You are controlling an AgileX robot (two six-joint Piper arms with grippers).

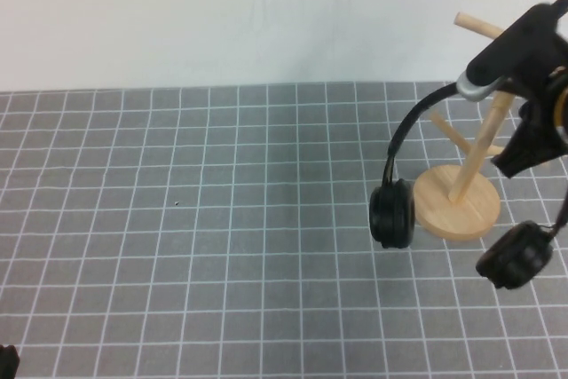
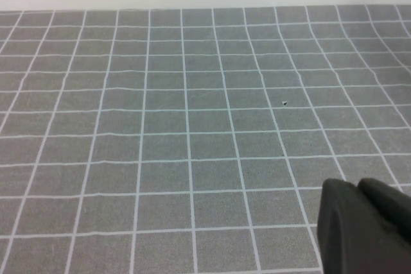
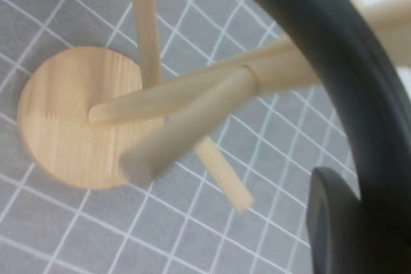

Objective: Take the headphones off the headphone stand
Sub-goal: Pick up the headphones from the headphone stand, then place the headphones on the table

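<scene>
The black headphones [image 1: 391, 213] hang by their thin headband [image 1: 410, 126] from my right gripper [image 1: 490, 67], which is shut on the band's top at the far right. One ear cup hangs left of the stand's base and the other cup [image 1: 515, 255] hangs in front of it. The light wooden headphone stand [image 1: 457, 203] is right under the band, its pegs [image 1: 477, 26] close to it. I cannot tell whether the band touches a peg. In the right wrist view the band [image 3: 359, 75] arcs over the pole and pegs [image 3: 192, 101], beside one finger [image 3: 331, 222]. My left gripper [image 2: 356, 187] is shut and empty over bare mat.
A grey mat with a white grid [image 1: 222, 219] covers the table up to a white back wall [image 1: 222, 15]. A small dark speck [image 1: 177, 203] lies on the mat. The left arm shows only at the near-left corner [image 1: 5, 359].
</scene>
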